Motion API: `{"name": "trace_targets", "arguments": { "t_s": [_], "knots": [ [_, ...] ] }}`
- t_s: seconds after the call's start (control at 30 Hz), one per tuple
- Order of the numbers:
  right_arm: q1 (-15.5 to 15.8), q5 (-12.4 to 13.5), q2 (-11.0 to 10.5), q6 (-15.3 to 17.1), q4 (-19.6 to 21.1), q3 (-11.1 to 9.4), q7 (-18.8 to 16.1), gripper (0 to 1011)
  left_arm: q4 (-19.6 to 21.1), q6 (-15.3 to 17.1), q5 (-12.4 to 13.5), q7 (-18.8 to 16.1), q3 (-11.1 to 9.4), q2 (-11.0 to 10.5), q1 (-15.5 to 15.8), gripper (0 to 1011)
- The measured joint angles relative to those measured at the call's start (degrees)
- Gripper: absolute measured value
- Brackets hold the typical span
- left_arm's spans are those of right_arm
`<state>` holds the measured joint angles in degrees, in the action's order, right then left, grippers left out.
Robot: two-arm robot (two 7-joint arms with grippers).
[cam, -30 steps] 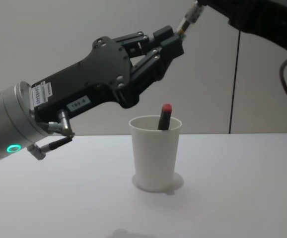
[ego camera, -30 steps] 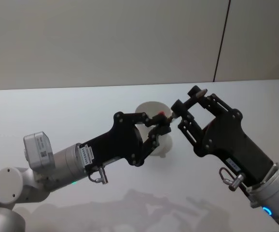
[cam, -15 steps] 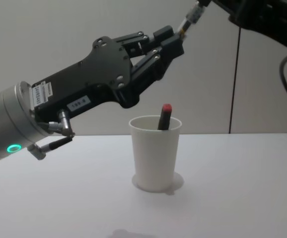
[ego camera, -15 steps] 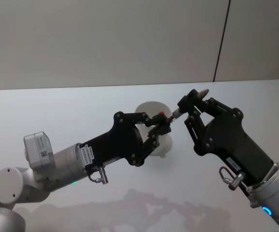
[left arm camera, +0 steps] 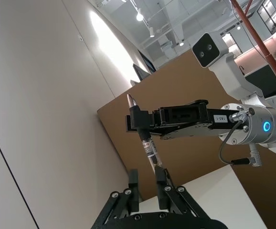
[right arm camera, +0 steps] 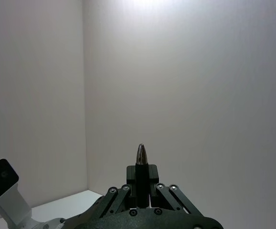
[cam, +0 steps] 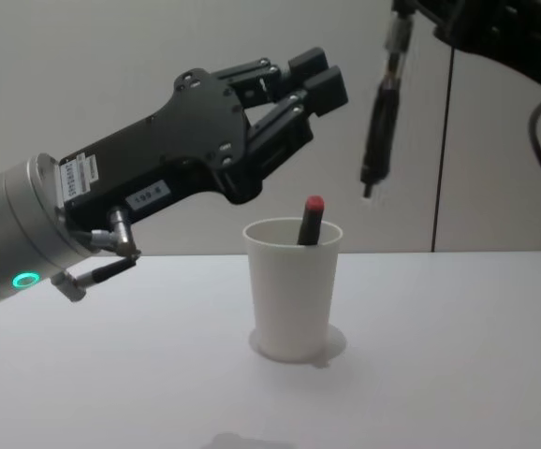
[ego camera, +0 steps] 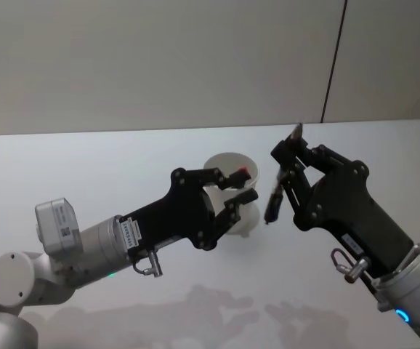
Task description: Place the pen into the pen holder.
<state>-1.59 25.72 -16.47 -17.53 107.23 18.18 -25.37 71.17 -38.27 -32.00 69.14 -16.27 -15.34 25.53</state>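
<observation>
Grip on the pen (cam: 381, 140) was held by the right gripper (ego camera: 288, 161), its fingers clamped near the pen's upper end. The pen hung almost upright, long axis near vertical, lower tip above and just to the right of the pen holder (cam: 293, 290) rim. The left gripper (cam: 310, 79), fingers narrowly parted and holding nothing, hovered above the holder on its left. The chest view showed a red-capped pen (cam: 310, 219) already standing in the holder; the left wrist view showed the clamped pen's printed barrel.
</observation>
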Motion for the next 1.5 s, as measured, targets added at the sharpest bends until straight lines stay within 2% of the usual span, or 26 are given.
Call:
{"name": "trace_targets", "arguments": {
  "t_s": [0.27, 0.3, 0.4, 0.43, 0.47, 0.5, 0.83, 0.9, 1.2, 1.5],
  "knots": [
    [-0.03, -0.10, 0.03, -0.08, 0.07, 0.02, 0.04, 143, 0.00, 0.00, 0.00, 0.00, -0.01, 0.00, 0.00, 421],
    [-0.05, -0.11, 0.04, -0.09, 0.07, 0.02, 0.04, 143, 0.00, 0.00, 0.00, 0.00, -0.01, 0.00, 0.00, 482],
    [-0.06, -0.11, 0.05, -0.13, 0.11, 0.02, 0.02, 143, 0.00, 0.00, 0.00, 0.00, -0.02, 0.00, 0.00, 562],
    [-0.06, -0.11, 0.05, -0.13, 0.12, 0.02, 0.01, 143, 0.00, 0.00, 0.01, 0.00, -0.01, 0.00, 0.00, 622],
    [-0.06, -0.11, 0.05, -0.13, 0.12, 0.02, 0.01, 143, 0.00, 0.00, 0.01, 0.00, -0.01, 0.00, 0.00, 622],
    [-0.09, -0.11, 0.05, -0.15, 0.14, 0.02, -0.03, 143, 0.00, 0.01, 0.00, 0.00, -0.01, 0.00, 0.00, 703],
    [-0.16, -0.10, 0.03, -0.23, 0.16, -0.02, -0.14, 143, 0.00, 0.02, 0.00, 0.00, -0.01, 0.00, 0.00, 968],
    [-0.17, -0.10, 0.03, -0.27, 0.15, -0.03, -0.13, 143, 0.00, 0.02, 0.01, 0.00, -0.02, 0.00, 0.00, 1000],
    [-0.12, -0.56, -0.01, -0.52, 0.08, -0.15, 0.60, 143, 0.00, 0.02, 0.01, 0.00, -0.01, 0.00, 0.00, 1000],
    [-0.05, -3.92, 0.12, -1.06, -0.06, -0.45, 4.17, 143, 0.00, 0.02, 0.01, 0.00, -0.01, 0.00, 0.00, 1000]
  ]
}}
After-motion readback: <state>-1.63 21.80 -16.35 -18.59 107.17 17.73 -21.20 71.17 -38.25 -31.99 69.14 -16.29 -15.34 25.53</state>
